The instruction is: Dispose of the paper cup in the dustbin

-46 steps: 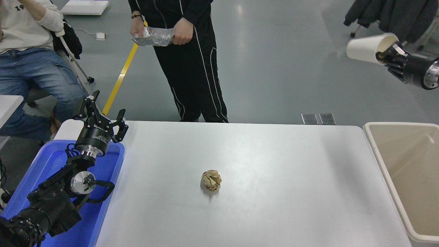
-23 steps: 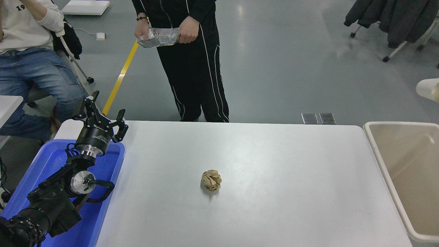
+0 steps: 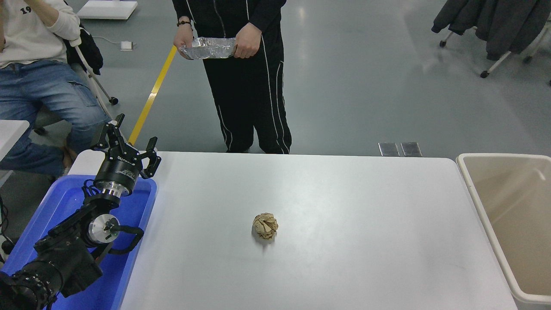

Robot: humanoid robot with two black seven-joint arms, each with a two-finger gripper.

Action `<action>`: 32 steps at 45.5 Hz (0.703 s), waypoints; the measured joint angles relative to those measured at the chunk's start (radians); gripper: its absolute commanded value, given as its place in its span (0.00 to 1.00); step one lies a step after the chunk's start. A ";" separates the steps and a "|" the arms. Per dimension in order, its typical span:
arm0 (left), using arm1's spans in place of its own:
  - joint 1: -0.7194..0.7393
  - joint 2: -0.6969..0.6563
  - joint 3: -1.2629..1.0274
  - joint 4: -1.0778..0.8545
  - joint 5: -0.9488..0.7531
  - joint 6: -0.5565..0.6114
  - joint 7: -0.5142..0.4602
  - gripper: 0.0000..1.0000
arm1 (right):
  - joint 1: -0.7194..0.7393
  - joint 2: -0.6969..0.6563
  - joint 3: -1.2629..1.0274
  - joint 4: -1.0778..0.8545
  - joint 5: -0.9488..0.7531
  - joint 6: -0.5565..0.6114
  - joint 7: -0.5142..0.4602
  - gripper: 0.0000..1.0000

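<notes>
The paper cup is out of view, and so are my right arm and its gripper. The beige dustbin (image 3: 469,181) stands at the table's right end, its tan inside showing no cup in the visible part. My left gripper (image 3: 127,141) is parked at the lower left over the blue bin, its fingers spread open and empty.
A crumpled brown paper ball (image 3: 265,226) lies near the middle of the white table (image 3: 344,241). A blue plastic bin (image 3: 64,202) sits at the left edge under the left arm. A person in black holding a foil tray (image 3: 208,47) stands at the far side. Another person sits at the far left.
My right gripper with the white cup moved right from the upper right and left the picture. The standing person shifted slightly to the right. The left arm has not moved.
</notes>
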 measured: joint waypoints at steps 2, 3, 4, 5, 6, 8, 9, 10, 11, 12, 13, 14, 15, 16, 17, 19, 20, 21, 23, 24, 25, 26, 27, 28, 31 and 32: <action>0.000 0.000 0.000 0.000 0.000 0.000 0.000 1.00 | -0.016 0.016 0.001 0.000 0.003 -0.010 -0.002 0.00; 0.000 0.000 0.000 0.000 0.000 0.000 0.000 1.00 | -0.023 0.022 0.002 0.000 0.006 -0.013 -0.003 0.00; 0.000 0.000 0.000 0.000 0.000 0.000 0.000 1.00 | -0.030 0.029 0.003 0.000 0.009 -0.016 -0.003 0.00; 0.000 0.000 0.000 0.000 0.000 0.000 0.000 1.00 | -0.038 0.037 0.003 0.000 0.015 -0.022 -0.004 0.00; 0.000 0.000 0.000 0.000 0.000 0.000 0.000 1.00 | -0.047 0.045 0.004 0.000 0.021 -0.026 -0.005 0.00; 0.000 0.000 0.000 0.000 0.000 0.000 0.000 1.00 | -0.055 0.052 0.004 0.000 0.028 -0.031 -0.006 0.00; 0.000 0.000 0.000 0.000 0.000 0.000 0.000 1.00 | -0.059 0.056 0.004 0.000 0.033 -0.035 -0.006 0.00; 0.000 0.000 0.000 0.000 0.000 0.000 0.000 1.00 | -0.066 0.062 0.004 0.000 0.040 -0.041 -0.007 0.00; 0.000 0.000 0.000 0.000 0.000 0.000 0.000 1.00 | -0.070 0.066 0.004 0.000 0.044 -0.043 -0.007 0.00; 0.000 0.000 0.000 0.000 0.000 0.000 0.000 1.00 | -0.074 0.069 0.004 0.001 0.047 -0.045 -0.007 0.00; 0.000 0.000 0.000 0.000 0.000 0.000 0.000 1.00 | -0.079 0.073 0.004 0.001 0.052 -0.049 -0.007 0.00; 0.000 0.000 0.000 0.000 0.000 0.000 0.000 1.00 | -0.081 0.075 0.005 0.001 0.054 -0.052 -0.008 0.00; 0.000 0.000 0.000 0.000 0.000 0.000 0.000 1.00 | -0.084 0.078 0.005 0.001 0.057 -0.054 -0.008 0.00; 0.000 0.000 0.000 0.000 0.000 0.000 0.000 1.00 | -0.088 0.081 0.005 0.001 0.060 -0.056 -0.008 0.00; 0.000 0.000 0.000 0.000 0.000 0.000 0.000 1.00 | -0.090 0.083 0.005 0.001 0.062 -0.057 -0.008 0.00; 0.000 0.000 0.000 0.000 0.000 0.000 0.000 1.00 | -0.096 0.086 0.004 0.001 0.066 -0.061 -0.009 0.00; 0.000 0.000 0.000 0.000 0.000 0.000 0.000 1.00 | -0.097 0.088 0.004 0.001 0.068 -0.062 -0.009 0.00; 0.000 0.000 0.000 0.000 0.000 0.000 0.000 1.00 | -0.099 0.089 0.003 0.002 0.069 -0.063 -0.009 0.00; 0.000 0.000 0.000 0.000 0.000 0.000 0.000 1.00 | -0.103 0.092 0.002 0.002 0.072 -0.065 -0.009 0.00; 0.000 0.000 0.000 0.000 0.000 0.000 0.000 1.00 | -0.104 0.092 0.002 0.002 0.073 -0.066 -0.009 0.00; 0.000 0.000 0.000 0.000 0.000 0.000 0.000 1.00 | -0.105 0.093 0.001 0.002 0.074 -0.067 -0.009 0.10; 0.000 0.000 0.000 0.000 0.000 0.000 0.000 1.00 | -0.106 0.094 0.001 0.002 0.075 -0.068 -0.009 0.20; 0.000 0.000 0.000 0.000 0.000 0.000 0.000 1.00 | -0.107 0.095 0.000 0.003 0.076 -0.069 -0.009 0.29; 0.000 0.000 0.000 0.000 0.000 0.000 0.000 1.00 | -0.108 0.095 0.000 0.003 0.077 -0.071 -0.009 0.38; 0.000 0.000 0.000 0.000 0.000 0.000 0.000 1.00 | -0.110 0.096 -0.002 0.003 0.079 -0.082 -0.009 0.59; 0.000 0.000 0.000 0.000 0.000 0.000 0.000 1.00 | -0.111 0.097 -0.003 0.003 0.079 -0.086 -0.009 0.67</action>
